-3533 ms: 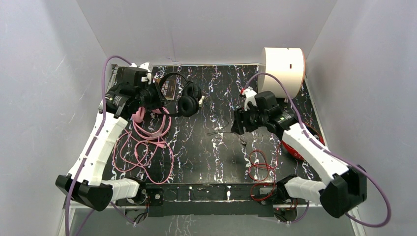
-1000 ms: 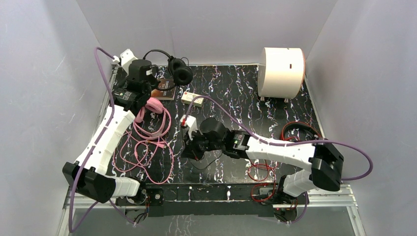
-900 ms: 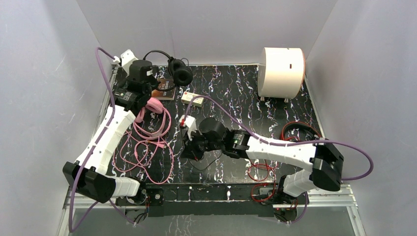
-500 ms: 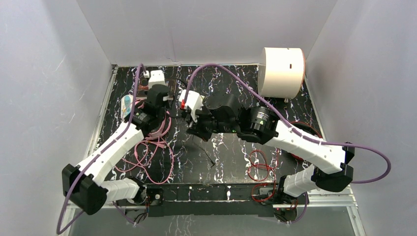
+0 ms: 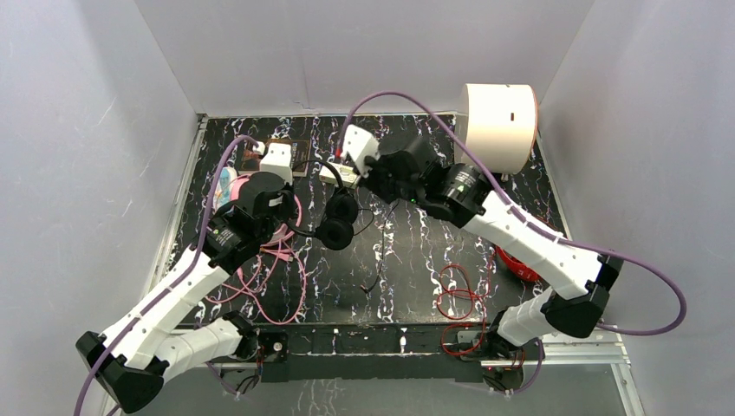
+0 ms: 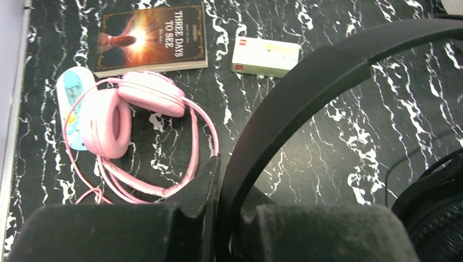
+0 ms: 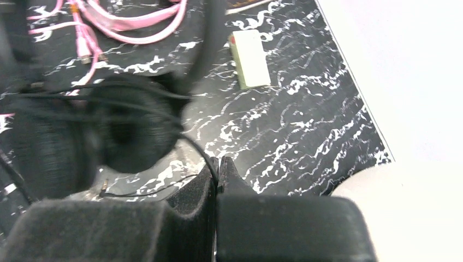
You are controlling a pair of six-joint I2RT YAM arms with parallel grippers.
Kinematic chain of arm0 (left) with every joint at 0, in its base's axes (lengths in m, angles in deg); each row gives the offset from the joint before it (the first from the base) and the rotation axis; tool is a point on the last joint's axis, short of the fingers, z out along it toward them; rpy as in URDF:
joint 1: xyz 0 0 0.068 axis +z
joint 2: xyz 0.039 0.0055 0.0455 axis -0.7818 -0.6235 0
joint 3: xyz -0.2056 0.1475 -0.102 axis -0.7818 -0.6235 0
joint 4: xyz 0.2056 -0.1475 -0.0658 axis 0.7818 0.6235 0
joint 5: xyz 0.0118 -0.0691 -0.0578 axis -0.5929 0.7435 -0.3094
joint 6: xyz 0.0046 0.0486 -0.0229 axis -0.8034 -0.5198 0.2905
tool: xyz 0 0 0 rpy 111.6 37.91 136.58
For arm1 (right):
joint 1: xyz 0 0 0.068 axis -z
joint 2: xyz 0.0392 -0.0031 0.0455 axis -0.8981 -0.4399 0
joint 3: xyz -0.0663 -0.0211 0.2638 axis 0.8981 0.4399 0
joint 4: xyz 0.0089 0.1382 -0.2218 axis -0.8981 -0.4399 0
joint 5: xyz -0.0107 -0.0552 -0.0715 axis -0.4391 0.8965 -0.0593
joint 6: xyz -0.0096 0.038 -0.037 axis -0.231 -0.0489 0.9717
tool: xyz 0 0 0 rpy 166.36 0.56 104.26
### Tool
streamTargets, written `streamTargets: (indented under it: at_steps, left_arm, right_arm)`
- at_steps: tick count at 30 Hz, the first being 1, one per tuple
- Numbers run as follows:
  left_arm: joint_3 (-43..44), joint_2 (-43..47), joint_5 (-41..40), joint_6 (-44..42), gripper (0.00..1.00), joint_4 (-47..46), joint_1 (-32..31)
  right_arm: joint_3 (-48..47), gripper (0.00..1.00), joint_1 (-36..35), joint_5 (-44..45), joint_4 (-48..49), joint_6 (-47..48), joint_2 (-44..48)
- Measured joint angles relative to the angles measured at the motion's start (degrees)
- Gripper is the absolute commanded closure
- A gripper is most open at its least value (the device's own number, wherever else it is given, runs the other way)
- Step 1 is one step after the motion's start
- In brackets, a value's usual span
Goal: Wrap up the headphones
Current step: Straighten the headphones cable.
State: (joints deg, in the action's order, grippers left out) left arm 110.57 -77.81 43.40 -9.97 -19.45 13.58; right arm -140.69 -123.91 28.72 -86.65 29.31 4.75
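Risk: left gripper (image 6: pixel 218 218) clamped on black headset (image 6: pixel 306 93), right gripper (image 7: pixel 217 164) pinching cable (image 7: pixel 199 153) — thin cable could slip free or snag if tension varies.

Surface: table (image 5: pixel 407 251), black top with white marbled veins.
Far left: book (image 6: pixel 152 37), flat, cover up.
Right of the book, apart from it: small white box (image 6: pixel 266 56).
Left side: pink headphones (image 6: pixel 109 123), one cup overlapping a light-blue packet (image 6: pixel 70 90); pink cable (image 5: pixel 260 269) loosely coiled nearer.
Far right corner: white cylinder (image 5: pixel 498 121).
Right edge: red headphones (image 5: pixel 510 263), mostly hidden; red cable (image 5: pixel 455 295) looped near.
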Motion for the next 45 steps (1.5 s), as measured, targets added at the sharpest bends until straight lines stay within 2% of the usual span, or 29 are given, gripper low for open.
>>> streamTargets:
  at_steps: [5,10,14,18,21,24,26,32,35,39,42,45]
  left_arm:
    - [0.4,0.5,5.6,1.1,1.00,2.3,0.0]
    - [1.7,2.8,11.9,5.4,1.00,3.6,0.0]
    - [3.5,3.6,17.7,10.9,1.00,4.4,0.0]
    - [4.0,3.1,22.9,19.9,1.00,6.1,0.0]
    - [4.5,2.9,27.3,26.9,1.00,5.5,0.0]
    - [5.6,2.8,30.8,33.7,1.00,4.1,0.0]
    - [7.4,2.2,31.8,36.9,1.00,3.7,0.0]
    - [14.1,0.4,31.7,42.1,1.00,4.8,0.0]
    - [16.6,-0.3,30.9,44.2,1.00,5.9,0.0]
    - [18.3,-1.1,28.3,47.7,1.00,9.1,0.0]
    - [18.9,-1.4,26.3,50.2,1.00,11.5,0.0]
    - [19.8,-1.6,24.7,52.1,1.00,13.4,0.0]
  right_arm:
    - [4.9,1.00,9.0,-7.8,4.5,0.9,2.3]
    - [12.7,0.92,16.2,-21.3,10.9,0.6,3.3]
    - [19.1,0.86,18.6,-30.8,17.2,-1.5,3.3]
    - [26.4,0.76,19.2,-35.6,27.7,-6.7,4.1]
    - [34.8,0.70,19.9,-36.7,39.6,-13.5,5.6]
    - [43.4,0.68,20.1,-36.8,52.2,-20.2,7.2]
    - [47.7,0.63,20.1,-37.0,60.3,-24.7,7.1]
    - [52.3,0.49,19.8,-38.2,82.5,-33.7,3.1]
    - [52.3,0.43,19.4,-38.1,88.4,-35.9,1.0]
    - [54.4,0.24,18.8,-35.8,92.8,-38.6,0.6]
    - [58.9,0.08,18.7,-32.1,93.5,-39.4,2.3]
    - [63.5,0.03,18.8,-29.1,91.6,-38.3,5.3]
